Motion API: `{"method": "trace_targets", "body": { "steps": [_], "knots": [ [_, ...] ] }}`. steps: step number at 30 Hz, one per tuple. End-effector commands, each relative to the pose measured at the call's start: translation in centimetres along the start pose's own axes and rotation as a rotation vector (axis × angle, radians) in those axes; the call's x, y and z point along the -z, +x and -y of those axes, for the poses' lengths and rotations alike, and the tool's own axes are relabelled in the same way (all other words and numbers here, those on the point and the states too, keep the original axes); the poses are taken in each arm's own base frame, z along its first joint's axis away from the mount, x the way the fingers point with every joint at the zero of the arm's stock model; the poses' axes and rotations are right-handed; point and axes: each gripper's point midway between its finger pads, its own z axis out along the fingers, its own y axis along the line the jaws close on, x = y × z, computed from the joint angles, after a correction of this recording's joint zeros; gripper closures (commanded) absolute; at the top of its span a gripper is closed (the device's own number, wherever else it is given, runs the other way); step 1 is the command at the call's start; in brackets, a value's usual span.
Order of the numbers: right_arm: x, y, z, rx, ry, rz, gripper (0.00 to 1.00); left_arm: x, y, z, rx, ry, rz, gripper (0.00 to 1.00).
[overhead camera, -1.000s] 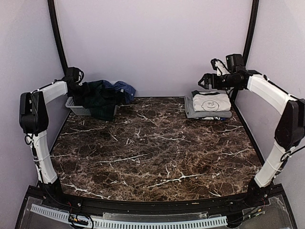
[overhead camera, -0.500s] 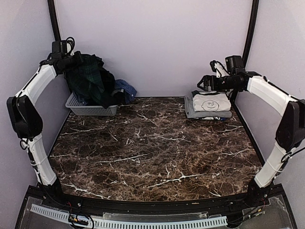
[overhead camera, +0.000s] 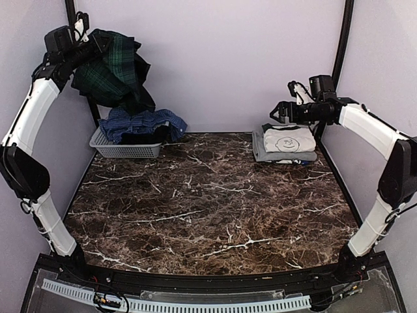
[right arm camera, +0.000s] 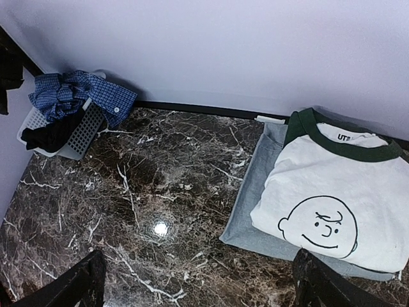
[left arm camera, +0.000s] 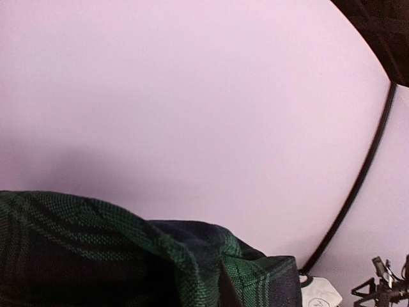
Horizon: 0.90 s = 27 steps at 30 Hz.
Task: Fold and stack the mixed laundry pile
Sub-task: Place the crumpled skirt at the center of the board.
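**Laundry pile point(overhead camera: 140, 127) giving up its tartan shirt for folding**

The left gripper point(overhead camera: 90, 43) is holding the dark green tartan shirt point(overhead camera: 114, 72) high above the basket point(overhead camera: 124, 151). Cloth is hiding its jaws, but the hanging shirt suggests they are pinching it. The blue checked shirt point(overhead camera: 143, 120) and a dark item point(overhead camera: 140, 138) are lying in the basket. Far to the right of the basket, the right gripper point(overhead camera: 277, 111) is hovering with fingers point(right arm camera: 83, 281) spread wide over the folded white tee point(overhead camera: 287, 139), which is sitting on a grey garment point(overhead camera: 260, 154). The pick-up step looks under way. Next, the shirt likely needs carrying onto the table point(overhead camera: 208, 195) in front of the basket and spreading flat, probably with the right gripper helping.
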Motion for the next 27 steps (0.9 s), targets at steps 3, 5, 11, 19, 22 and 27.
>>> {"method": "trace_targets", "body": {
  "steps": [3, 5, 11, 19, 22, 27],
  "knots": [
    [1.9, -1.2, -1.7, 0.009, -0.041, 0.059, 0.01, 4.2, -2.8, 15.3, -0.097, 0.422, 0.053, 1.0],
    [2.2, -1.1, -1.7, 0.01, -0.04, 0.061, 0.01, 4.8, -1.6, 17.7, -0.054, 0.509, 0.019, 1.0],
    [3.5, -0.6, -1.9, 0.014, -0.032, 0.06, 0.01, 7.3, 6.8, 24.2, 0.024, 0.761, -0.212, 1.0],
    [4.7, 2.5, -3.2, 0.012, -0.102, 0.007, 0.01, 12.3, 30.1, 10.0, 0.068, 0.195, -0.674, 0.4],
    [4.6, 4.9, -4.2, -0.003, -0.162, -0.04, 0.01, 15.0, 35.1, 2.9, 0.185, -0.084, -0.789, 0.2],
    [3.5, 10.2, -5.9, 0.002, -0.222, -0.169, 0.03, 16.5, 36.8, 6.1, 0.255, 0.129, -0.774, 0.01]
  ]
}}
